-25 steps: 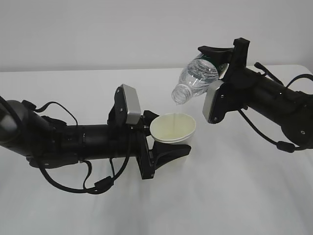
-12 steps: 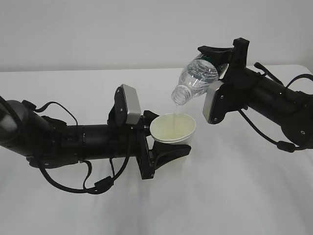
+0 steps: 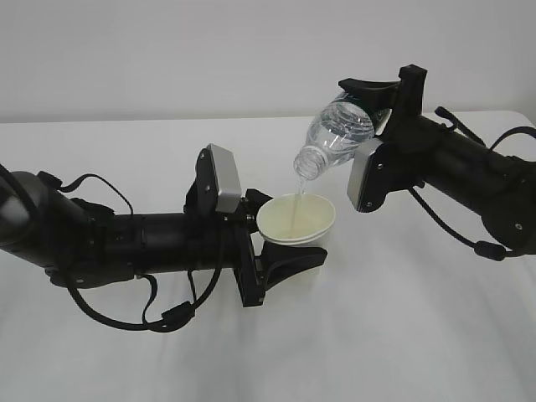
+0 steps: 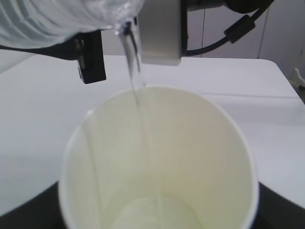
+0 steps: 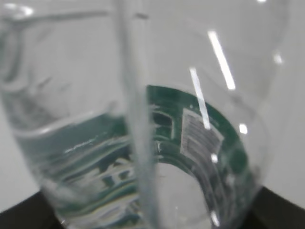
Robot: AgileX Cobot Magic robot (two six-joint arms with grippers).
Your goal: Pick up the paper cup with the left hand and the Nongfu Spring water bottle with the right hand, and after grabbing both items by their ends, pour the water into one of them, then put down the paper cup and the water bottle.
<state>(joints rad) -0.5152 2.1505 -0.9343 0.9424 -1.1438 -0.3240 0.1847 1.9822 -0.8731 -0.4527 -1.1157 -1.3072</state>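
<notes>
Over a plain white table (image 3: 402,335), we see the left hand (image 3: 280,243), a black robot arm with a silver-grey plate on top and looping black cables, reaching in from the left with its two-finger gripper clamped round the lower part of the paper cup (image 3: 296,220), a small white tapered cup with a rolled rim and a pale cream inside. Its jaws stand fairly wide, one black finger (image 3: 293,261) showing below the cup's wall and the other mostly hidden behind it. The cup sits clear of the table, tipped a little toward us.

From the right comes the right hand (image 3: 373,105), a black arm with its own silver-grey plate and a black cable, its jaws closed about the base end of the Nongfu Spring water bottle (image 3: 335,134), a small clear ribbed plastic bottle with a dark green label band. We see one black finger (image 3: 368,86) lying over the top of the bottle's base. The bottle is tilted neck-down to the left, its uncapped mouth just above the cup's far rim.

The water (image 4: 136,76), a thin clear stream, falls from the bottle's mouth into the cup and runs down its inner wall in the left wrist view. In the right wrist view we see the green label and clear liquid through the bottle's wall.
</notes>
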